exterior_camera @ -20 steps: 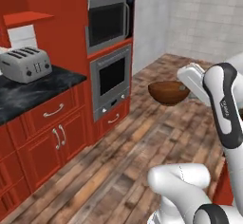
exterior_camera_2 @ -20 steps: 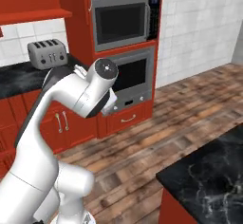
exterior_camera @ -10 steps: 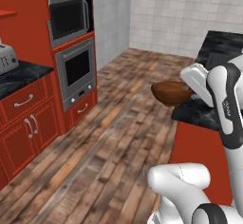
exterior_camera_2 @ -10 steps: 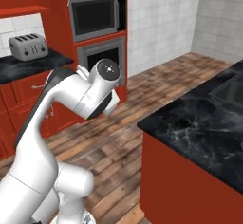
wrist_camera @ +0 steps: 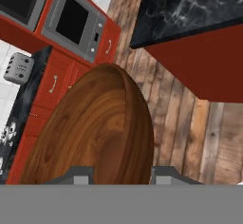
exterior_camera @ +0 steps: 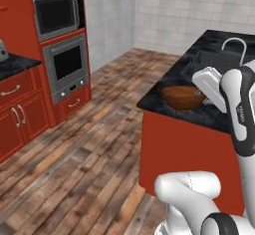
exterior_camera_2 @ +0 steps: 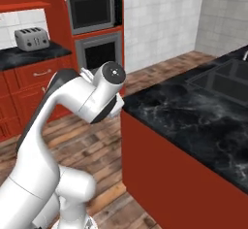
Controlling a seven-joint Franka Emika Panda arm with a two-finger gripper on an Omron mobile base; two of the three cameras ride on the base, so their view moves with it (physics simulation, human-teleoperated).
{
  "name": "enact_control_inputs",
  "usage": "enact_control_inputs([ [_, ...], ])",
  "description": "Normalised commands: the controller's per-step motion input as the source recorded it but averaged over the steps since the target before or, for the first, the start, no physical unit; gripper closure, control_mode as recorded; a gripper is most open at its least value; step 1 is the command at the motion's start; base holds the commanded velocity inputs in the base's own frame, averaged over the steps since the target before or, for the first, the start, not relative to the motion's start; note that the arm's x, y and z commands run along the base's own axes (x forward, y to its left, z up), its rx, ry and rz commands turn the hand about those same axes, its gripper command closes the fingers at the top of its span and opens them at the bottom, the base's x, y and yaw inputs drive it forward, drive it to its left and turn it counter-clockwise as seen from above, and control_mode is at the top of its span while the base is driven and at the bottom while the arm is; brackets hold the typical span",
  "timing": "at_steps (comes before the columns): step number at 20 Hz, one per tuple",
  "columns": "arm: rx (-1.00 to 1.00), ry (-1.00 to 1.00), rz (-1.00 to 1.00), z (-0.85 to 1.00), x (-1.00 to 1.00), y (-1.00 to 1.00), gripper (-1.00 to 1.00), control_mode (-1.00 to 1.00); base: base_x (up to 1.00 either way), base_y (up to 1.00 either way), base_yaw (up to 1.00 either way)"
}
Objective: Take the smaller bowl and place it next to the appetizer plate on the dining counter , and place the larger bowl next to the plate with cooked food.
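Gripper: jaws clamped on the rim of the bowl, one dark finger tip on each side of its wall in the hand view. Bowl: small, rounded, glossy dark brown with a wood-grain pattern inside; it is held in the air at the level of the counter's near end in the left base view. Whether it is over the top or just short of the edge cannot be told.

Arm: white segments, dark joints, bent at the elbow.

Counter: long island, black marble top with pale veining, plain red base with square corners. An inset sink lies in the top farther along; a thin curved faucet rises beside it.

Floor: wood planks, mixed brown tones.

Far wall: red cabinets, a steel microwave above a steel oven. A silver slotted toaster stands on a second dark marble top to the left. Grey-white tiled walls behind.
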Motion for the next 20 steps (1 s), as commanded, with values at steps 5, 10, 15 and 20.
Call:
enact_control_inputs([
  [5,0.0,0.0,0.0,0.0,0.0,0.0,1.0,1.0,-0.93,-1.0,0.27],
  [10,0.0,0.0,0.0,0.0,0.0,0.0,1.0,1.0,-0.75,-1.0,0.36],
  [15,0.0,0.0,0.0,0.0,0.0,0.0,1.0,1.0,-0.76,-1.0,0.44],
  [20,0.0,0.0,0.0,0.0,0.0,0.0,1.0,1.0,-0.69,-1.0,0.43],
])
